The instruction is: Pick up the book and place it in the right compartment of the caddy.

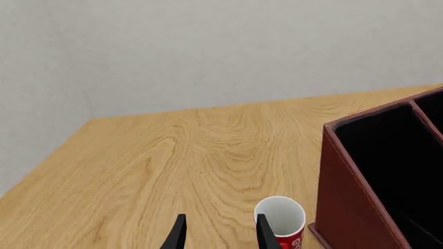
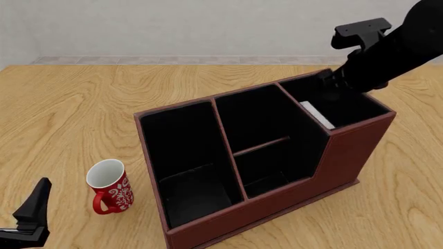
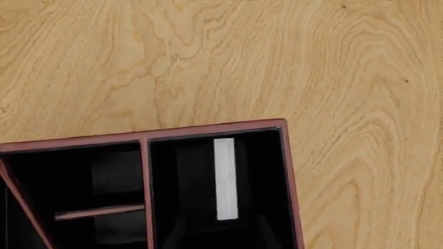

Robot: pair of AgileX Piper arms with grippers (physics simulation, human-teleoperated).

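The left gripper point(image 1: 218, 233) idles open and empty at the near left, beside the mug point(image 2: 109, 185). In the caddy point(image 2: 277, 199), the book point(image 3: 225, 178) stands on edge in the right compartment point(image 2: 346, 106), white pages up. The right gripper point(image 2: 331, 87) hangs over it; I cannot tell its opening. Placement looks finished; next calls for a straight lift clear.

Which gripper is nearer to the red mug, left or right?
Left. The left gripper sits beside the red mug; the right arm is far off, above the caddy.
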